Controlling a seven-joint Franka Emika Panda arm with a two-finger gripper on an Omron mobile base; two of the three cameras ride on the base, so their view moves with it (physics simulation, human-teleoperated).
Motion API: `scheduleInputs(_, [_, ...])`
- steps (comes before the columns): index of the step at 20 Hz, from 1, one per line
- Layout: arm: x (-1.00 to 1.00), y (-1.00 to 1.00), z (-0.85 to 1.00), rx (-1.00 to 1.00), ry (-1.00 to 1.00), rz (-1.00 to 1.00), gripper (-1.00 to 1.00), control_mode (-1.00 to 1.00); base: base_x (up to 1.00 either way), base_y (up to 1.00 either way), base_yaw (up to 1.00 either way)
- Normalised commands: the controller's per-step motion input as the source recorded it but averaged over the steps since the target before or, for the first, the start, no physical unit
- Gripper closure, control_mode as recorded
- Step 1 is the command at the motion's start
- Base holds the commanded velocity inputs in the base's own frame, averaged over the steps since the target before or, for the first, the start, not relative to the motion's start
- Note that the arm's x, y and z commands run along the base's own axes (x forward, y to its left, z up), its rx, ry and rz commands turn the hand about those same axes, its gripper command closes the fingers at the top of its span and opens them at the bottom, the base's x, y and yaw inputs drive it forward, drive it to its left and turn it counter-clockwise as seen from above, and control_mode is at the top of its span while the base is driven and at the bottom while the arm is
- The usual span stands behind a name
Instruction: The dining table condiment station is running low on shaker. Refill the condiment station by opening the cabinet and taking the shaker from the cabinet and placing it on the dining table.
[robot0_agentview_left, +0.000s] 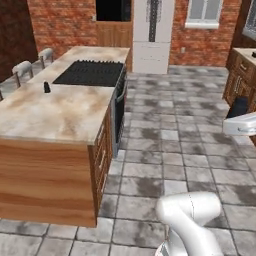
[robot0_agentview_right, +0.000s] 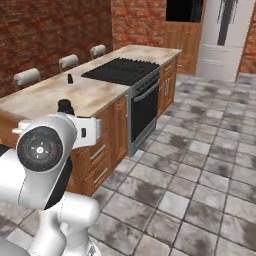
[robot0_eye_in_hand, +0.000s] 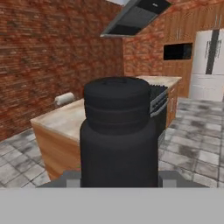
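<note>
In the hand view a small black shaker (robot0_eye_in_hand: 119, 131) stands upright right in front of the camera, with my gripper (robot0_eye_in_hand: 119, 179) shut on its lower body. Its ridged, narrower top points up. In the right base view its dark top (robot0_agentview_right: 64, 106) peeks over my white arm, near the close end of the dining table (robot0_agentview_right: 95, 92). The table (robot0_agentview_left: 60, 115) is the long marbled island with a black cooktop (robot0_agentview_left: 90, 73). A second small black shaker (robot0_agentview_left: 47, 87) stands on it near the stools. The cabinet is out of view.
Stools (robot0_agentview_left: 22, 67) line the island's far side. An oven front (robot0_agentview_right: 145, 107) faces the tiled floor (robot0_agentview_left: 175, 150). A white fridge (robot0_agentview_left: 152, 35) stands at the brick back wall. Wooden counters (robot0_agentview_left: 242, 77) run along the right. A range hood (robot0_eye_in_hand: 135, 17) hangs above the island.
</note>
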Motion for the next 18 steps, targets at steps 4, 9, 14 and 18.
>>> scheduleInputs(4, [0.00,0.00,0.00,0.00,0.00,0.00,1.00,1.00,-0.05,1.00,0.44])
scheduleInputs(9, [0.00,0.00,0.00,0.00,0.00,0.00,1.00,1.00,0.50,1.00,0.25])
scheduleInputs(14, [0.00,0.00,0.00,0.00,0.00,0.00,1.00,1.00,0.99,1.00,0.06])
scheduleInputs(18, [0.00,0.00,0.00,0.00,0.00,0.00,1.00,1.00,0.99,1.00,-0.02])
